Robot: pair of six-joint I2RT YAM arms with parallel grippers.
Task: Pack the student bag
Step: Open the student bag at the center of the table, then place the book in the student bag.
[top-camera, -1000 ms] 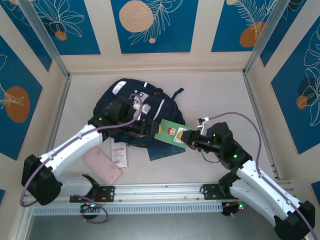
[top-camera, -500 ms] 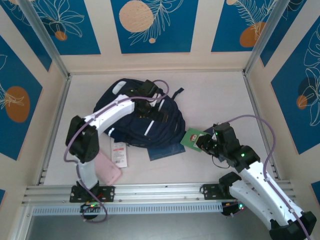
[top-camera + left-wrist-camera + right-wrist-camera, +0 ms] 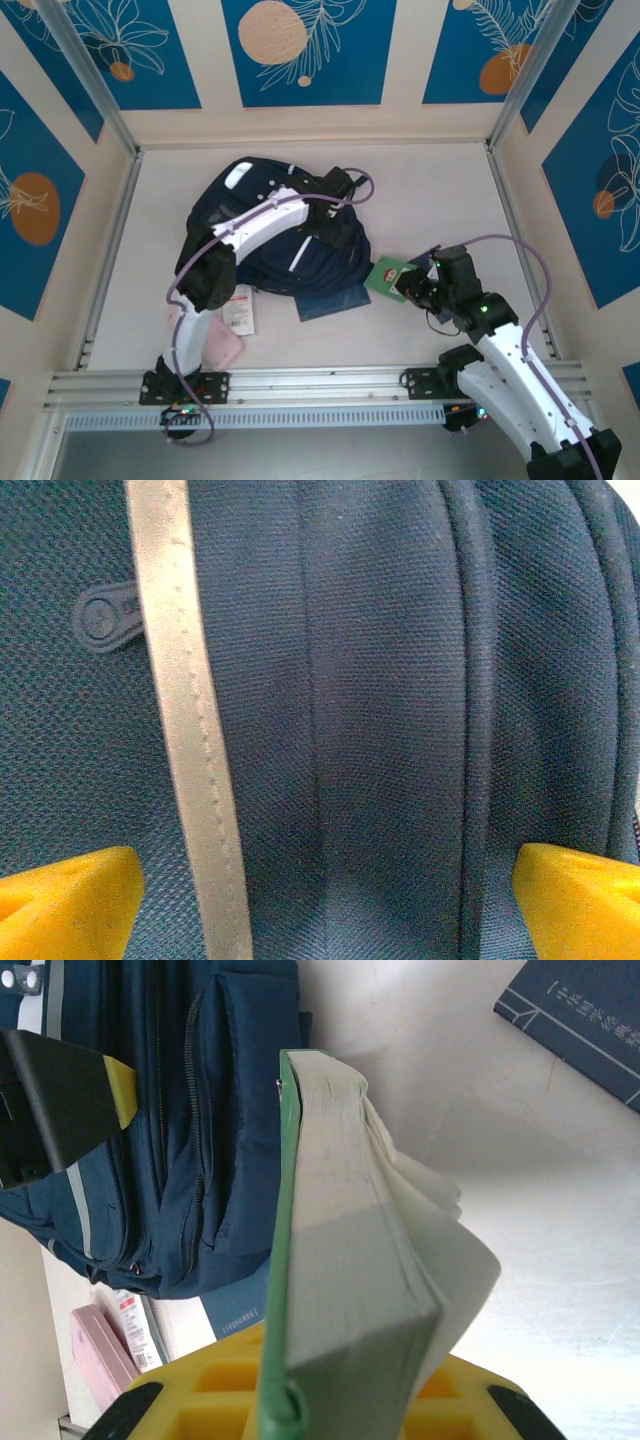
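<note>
Right wrist: green book (image 3: 340, 1290), pages fanned

Surface: your work area is a pale beige surface (image 3: 440, 190), matte and plain.
Back wall: you face a cream back wall (image 3: 400, 60) with blue panels (image 3: 308, 60) showing white leaf outlines and a peach disc (image 3: 272, 32).
Side walls: on your left wall (image 3: 30, 250) and right wall (image 3: 610, 130) you get the same blue panels with orange discs.
Posts: slanted metal posts (image 3: 90, 80) stand at your two far corners.
Near rail: a slotted aluminium rail (image 3: 320, 380) runs along your near edge.
Light: soft and even, probably from overhead, and the shadows you see are faint.
</note>
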